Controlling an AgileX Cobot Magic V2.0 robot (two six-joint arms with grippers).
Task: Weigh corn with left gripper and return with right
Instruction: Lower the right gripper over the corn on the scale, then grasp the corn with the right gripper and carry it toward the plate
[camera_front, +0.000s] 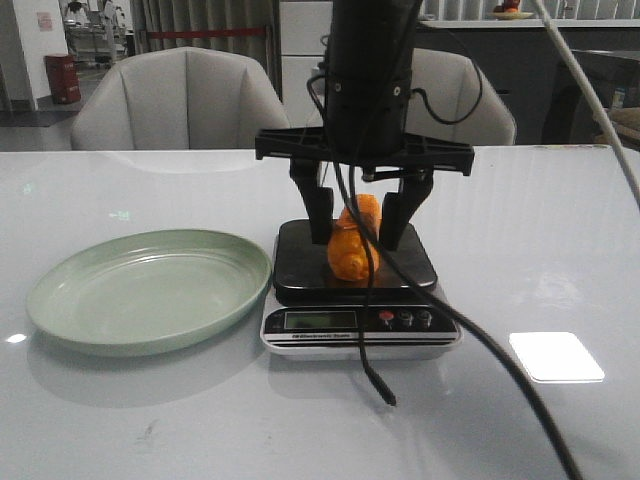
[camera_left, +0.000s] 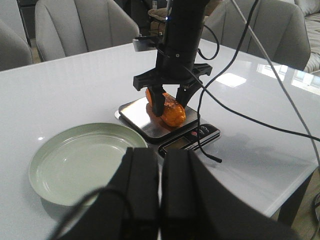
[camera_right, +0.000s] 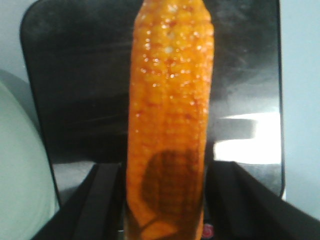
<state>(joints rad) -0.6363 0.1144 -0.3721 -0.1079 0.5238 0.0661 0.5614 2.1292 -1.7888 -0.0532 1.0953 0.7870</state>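
Front view showed the corn (camera_front: 353, 240) lying on the black platform of the scale (camera_front: 300, 262), which sat on the counter (camera_front: 540, 250) just beside the green plate (camera_front: 100, 300), at the plate's 3 o'clock. The plate was bare.

The arm over the scale was the right one, since the right wrist view looked straight down onto the cob. The right gripper (camera_front: 362, 222) stood upright above the scale with one finger on each side of the corn. In the right wrist view the corn (camera_right: 170, 115) ran lengthwise between the two dark fingers, narrow gaps showing on both sides; the jaws appeared spread and not yet closed on it. Whether either finger touched the cob could not be told.

The left gripper (camera_left: 160, 192) was seen only in its own wrist view, well apart from the scale, its fingers pressed together and holding nothing. From there the scale lay at about 12 o'clock and the plate at 10 o'clock.

Assessment: the weighing stage appeared done, as the cob rested on the scale with the left arm withdrawn. The scale display (camera_front: 320, 320) could not be read. Outstanding: the right jaws needed to clamp the cob, lift it clear and set it down, presumably on the plate.
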